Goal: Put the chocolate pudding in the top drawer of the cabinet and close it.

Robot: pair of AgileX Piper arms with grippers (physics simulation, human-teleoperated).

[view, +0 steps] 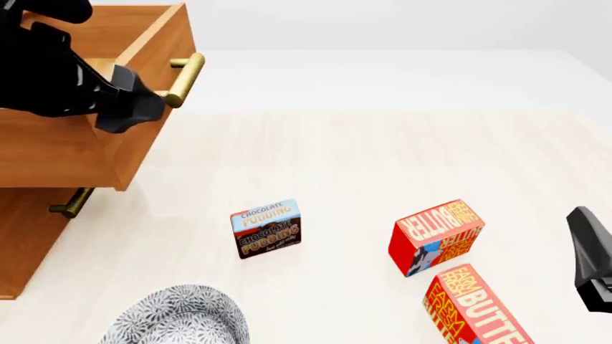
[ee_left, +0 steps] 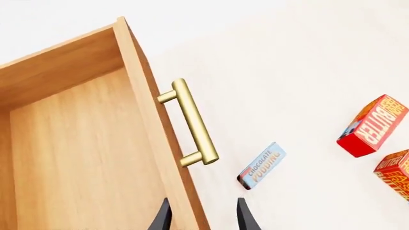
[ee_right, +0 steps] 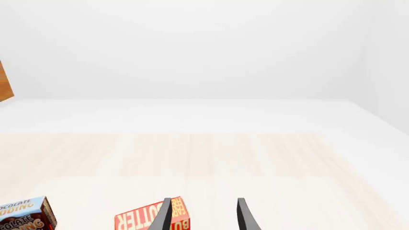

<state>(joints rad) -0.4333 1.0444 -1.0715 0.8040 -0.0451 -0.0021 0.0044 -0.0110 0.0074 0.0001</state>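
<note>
- Choc pudding box point(view: 266, 228) sits on the desk point(view: 383, 158), blue top edge up, lettered face toward my front cam, slightly tilted; nothing is touching it. Also seen in the left wrist cam point(ee_left: 262, 165), lying on the desk beside the drawer front.
- Top drawer point(view: 143, 64) is pulled out over the desk at front cam's left, light wood inside, nothing visible in the part I can see. Its brass bar handle point(view: 186, 79) faces the open desk; pudding is nearer the camera than the drawer and to its right, apart from it.
- Cabinet point(view: 29, 236) under it, lower drawer handle point(view: 72, 203) showing.
- Left gripper point(view: 129, 107) hangs over the drawer's front edge near the handle; in the wrist cam the fingers point(ee_left: 161, 218) are parted, front panel between the tips, gripping nothing I can see.
- Right gripper point(view: 588, 258) at front cam's right edge, well apart from the pudding; wrist cam shows its fingers point(ee_right: 244, 215) spread apart and empty.
- Two butter boxes: one point(view: 436, 235) right of the pudding, another point(view: 478, 308) nearer the cam, close to the first.
- Patterned gray-white bowl point(view: 177, 315) right side up at the near edge, below-left of the pudding.
</note>
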